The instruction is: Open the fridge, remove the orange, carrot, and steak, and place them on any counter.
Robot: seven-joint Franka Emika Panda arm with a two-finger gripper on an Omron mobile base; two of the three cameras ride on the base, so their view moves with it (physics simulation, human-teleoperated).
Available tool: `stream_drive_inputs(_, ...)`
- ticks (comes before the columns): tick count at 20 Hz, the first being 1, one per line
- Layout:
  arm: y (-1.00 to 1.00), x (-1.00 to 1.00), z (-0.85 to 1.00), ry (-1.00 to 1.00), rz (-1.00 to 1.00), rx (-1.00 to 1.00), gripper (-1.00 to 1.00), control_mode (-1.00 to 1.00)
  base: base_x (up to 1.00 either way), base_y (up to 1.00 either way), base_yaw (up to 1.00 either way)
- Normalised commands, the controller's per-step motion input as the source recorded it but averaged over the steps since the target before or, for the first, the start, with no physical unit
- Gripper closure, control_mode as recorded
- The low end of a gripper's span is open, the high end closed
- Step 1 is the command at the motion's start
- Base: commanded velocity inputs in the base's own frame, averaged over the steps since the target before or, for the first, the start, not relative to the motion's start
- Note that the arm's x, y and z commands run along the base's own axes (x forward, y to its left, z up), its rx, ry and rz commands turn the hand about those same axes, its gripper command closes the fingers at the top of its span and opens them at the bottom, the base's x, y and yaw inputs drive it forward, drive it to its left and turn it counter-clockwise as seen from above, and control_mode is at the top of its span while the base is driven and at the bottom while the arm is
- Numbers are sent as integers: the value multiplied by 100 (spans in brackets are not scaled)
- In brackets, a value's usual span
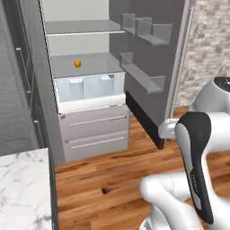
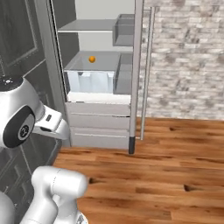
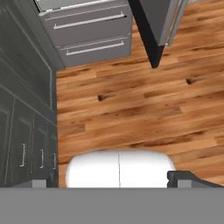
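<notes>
The fridge (image 1: 90,121) stands open, its door (image 1: 152,54) swung out to the right. The orange (image 1: 77,64) rests on a grey shelf above a clear crisper drawer, also seen as the orange (image 2: 92,59) from the right base. The carrot and the steak are out of view. A corner of the white marble counter (image 1: 22,188) shows at the lower left. My gripper (image 3: 116,180) is open and holds nothing; it hangs high over the wood floor, well short of the fridge, pointing down toward the fridge (image 3: 87,26) drawers.
Dark grey panelled cabinets (image 3: 22,109) run along the left of the fridge. The open door's lower edge (image 3: 153,39) juts over the floor, with its long bar handle (image 2: 150,65) beside the brick wall (image 2: 188,57). Wood floor (image 2: 166,175) spreads in front.
</notes>
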Motion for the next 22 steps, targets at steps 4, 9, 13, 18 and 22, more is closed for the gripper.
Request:
stream_drive_inputs(4,0,0,0,0,0,0,-100,100,56,33,-10)
stream_drive_inputs(9,0,0,0,0,0,0,-100,100,90,36,2)
stream_drive_inputs(13,0,0,0,0,0,0,-100,100,100,51,13)
stream_drive_inputs(18,0,0,0,0,0,0,-100,100,98,31,17)
stream_drive_inputs(22,0,0,0,0,0,0,-100,100,95,11,16)
